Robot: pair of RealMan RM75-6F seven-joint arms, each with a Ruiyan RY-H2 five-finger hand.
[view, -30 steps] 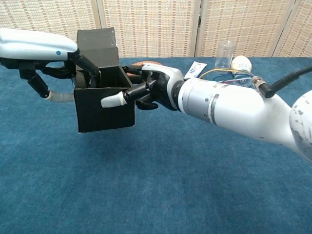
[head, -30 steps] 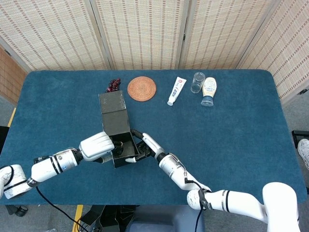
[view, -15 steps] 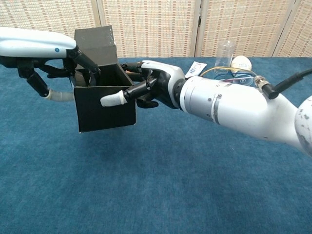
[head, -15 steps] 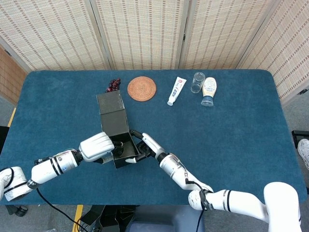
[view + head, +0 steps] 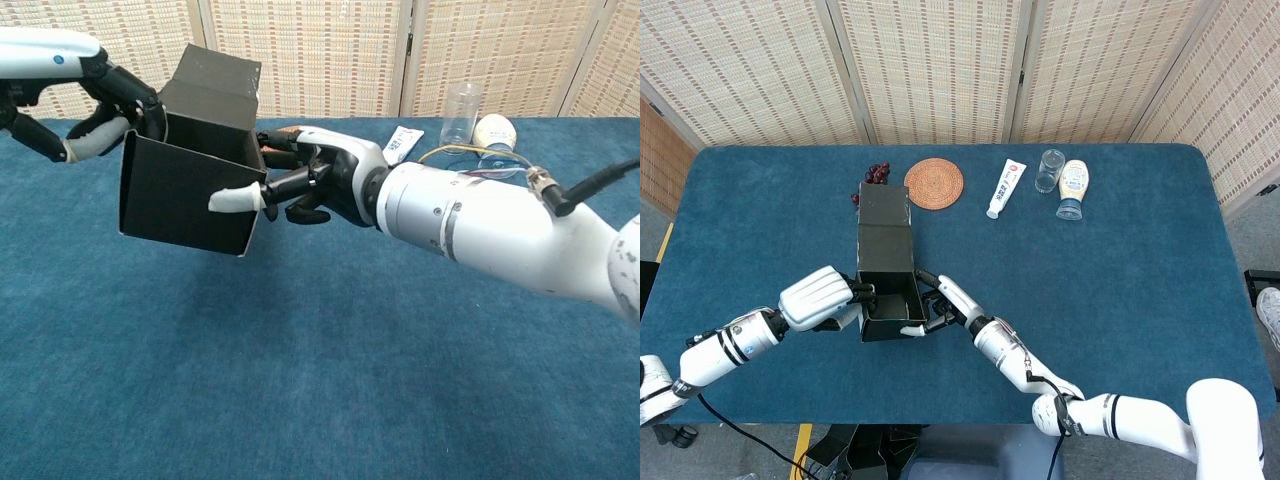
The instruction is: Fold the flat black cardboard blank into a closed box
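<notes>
The black cardboard box (image 5: 887,297) is folded into an open-topped tub, with its long lid flap (image 5: 885,228) standing out behind it. In the chest view the box (image 5: 185,198) hangs tilted above the blue table, its left side higher. My left hand (image 5: 818,298) grips the box's left wall; the chest view shows the left hand (image 5: 98,118) with fingers hooked over that wall's top edge. My right hand (image 5: 939,305) holds the right wall. Its thumb lies across the front corner in the chest view of the right hand (image 5: 312,186), and the other fingers show outside the wall.
Along the far edge of the table (image 5: 1120,300) lie a bunch of dark grapes (image 5: 873,176), a round woven coaster (image 5: 933,183), a white tube (image 5: 1006,188), a clear glass (image 5: 1049,170) and a tipped pale bottle (image 5: 1073,187).
The box has turned and tilted, its left side rising and its lid flap swinging toward the coaster. My left hand has drawn back to the left; my right hand stayed on the right wall.
</notes>
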